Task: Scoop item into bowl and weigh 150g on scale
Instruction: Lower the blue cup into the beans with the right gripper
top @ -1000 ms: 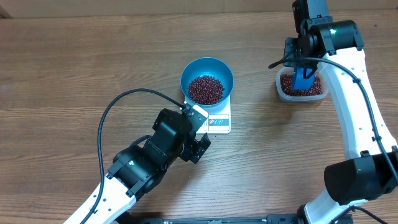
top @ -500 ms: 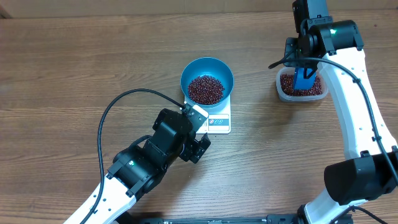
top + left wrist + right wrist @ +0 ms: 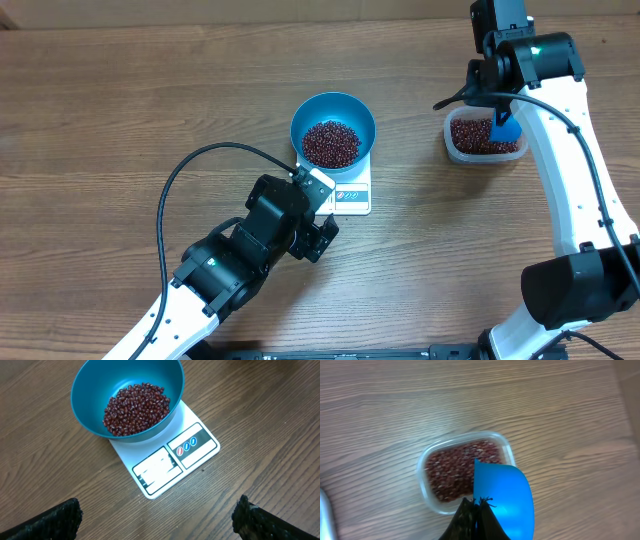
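While my right gripper [image 3: 475,510] is clamped tight on the handle of the scoop [image 3: 502,495], the blue cup hangs over the right part of the tub [image 3: 422,477]. From the wrist view I see only the cup's back, so I cannot tell whether it carries anything. Below it the tub has a full layer of beans [image 3: 452,472].

I judge this to be the scooping step, at the tub and not yet at the pour. My next move depends on the load. If the cup is empty, I need to tip its lip down and drive it through the heap. If it is full, I have to lift it level and carry it left across the table [image 3: 120,90] without spilling.

My right arm reaches out along the right side with the wrist pointing down over the tub. My left gripper [image 3: 157,520] is spread wide and holds nothing. It hovers just in front of the scale [image 3: 192,447], with that arm folded low at the near left.

Further out, the bowl [image 3: 87,387] sits on the scale with a mound of beans across its bottom. The display [image 3: 157,467] is washed out, so I cannot read how near the target weight I am.
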